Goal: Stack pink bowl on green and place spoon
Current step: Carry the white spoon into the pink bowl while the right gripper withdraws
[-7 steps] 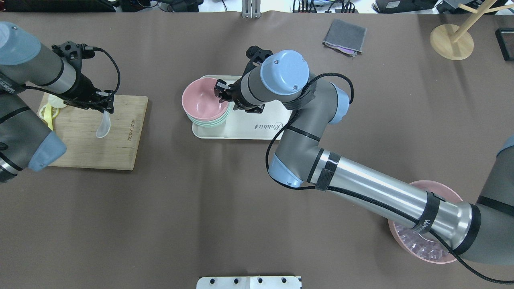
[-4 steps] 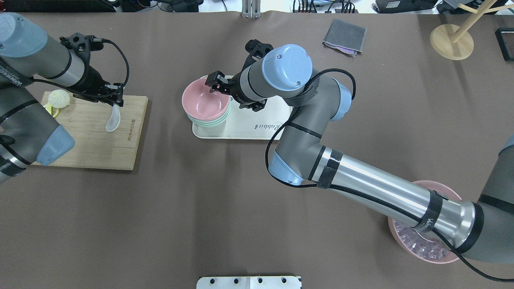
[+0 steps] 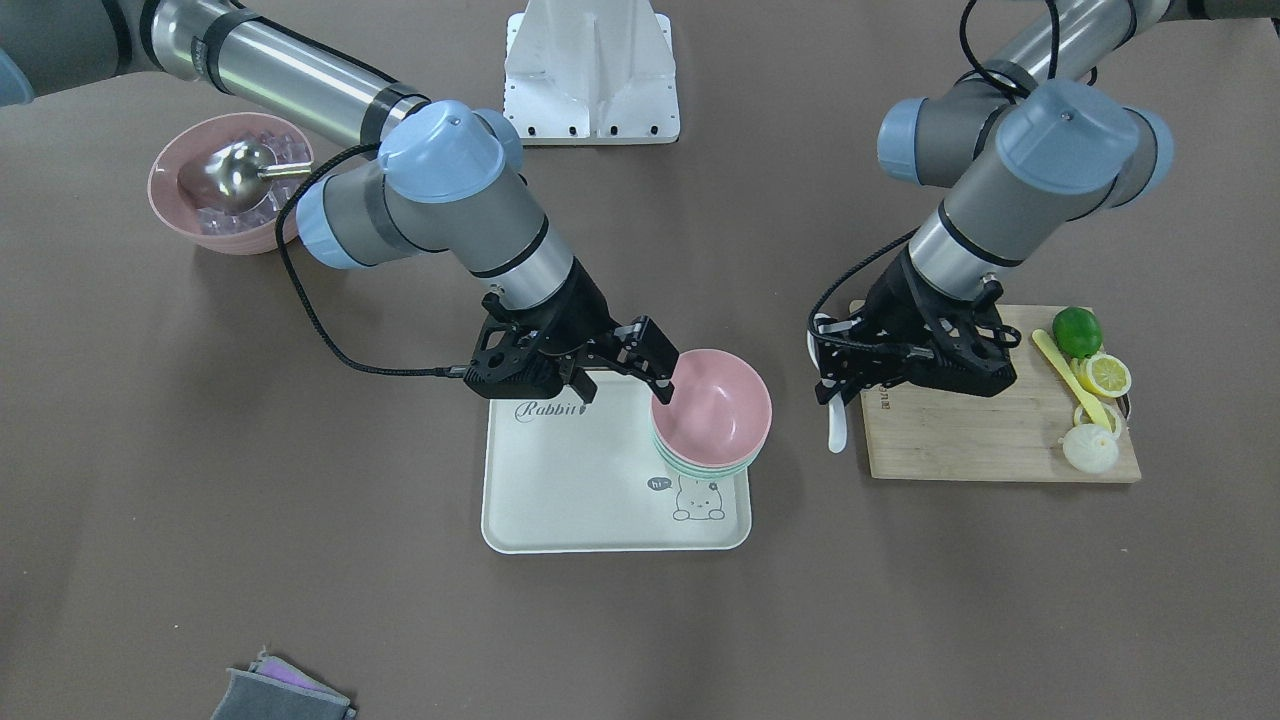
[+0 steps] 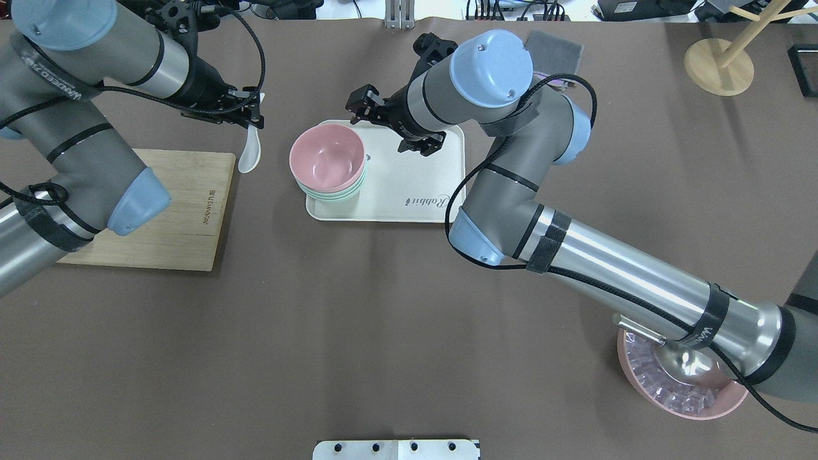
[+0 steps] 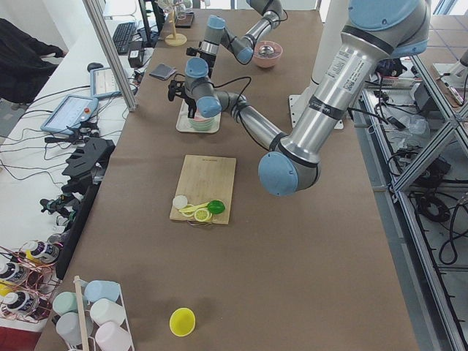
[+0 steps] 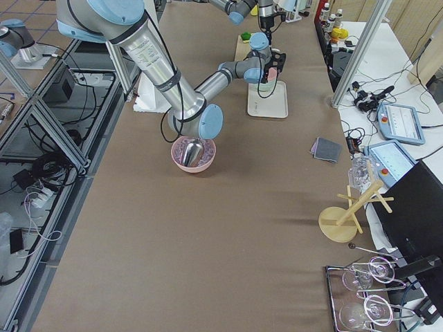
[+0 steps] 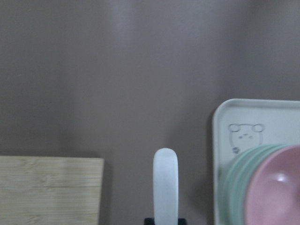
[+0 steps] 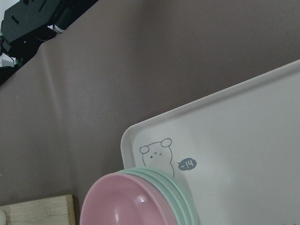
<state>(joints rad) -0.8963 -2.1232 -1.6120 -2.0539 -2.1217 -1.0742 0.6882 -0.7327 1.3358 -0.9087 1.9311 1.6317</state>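
Observation:
The pink bowl (image 4: pixel 327 158) sits nested on top of the green bowls (image 4: pixel 335 193) at the left end of a white tray (image 4: pixel 409 191). My right gripper (image 4: pixel 391 123) hangs open over the tray's far edge, just clear of the pink bowl (image 3: pixel 712 408), with nothing between its fingers. My left gripper (image 4: pixel 254 121) is shut on the handle of the white spoon (image 4: pixel 249 154), whose scoop hangs down over the bare table between the cutting board and the tray. The left wrist view shows the spoon (image 7: pixel 165 187) pointing ahead, with the green bowls (image 7: pixel 233 187) to its right.
A wooden cutting board (image 4: pixel 172 217) lies at the left with a lime (image 3: pixel 1077 330), lemon slices (image 3: pixel 1108 375) and a yellow utensil (image 3: pixel 1062 372). A ridged pink bowl (image 4: pixel 639 390) with ice and a steel scoop stands near right. A grey cloth (image 3: pixel 280 692) and a wooden stand (image 4: pixel 719 64) are far off.
My right gripper has let go of the pink bowl's rim and drawn back toward the tray's far edge. My left arm has carried the spoon off the board, rightward toward the tray.

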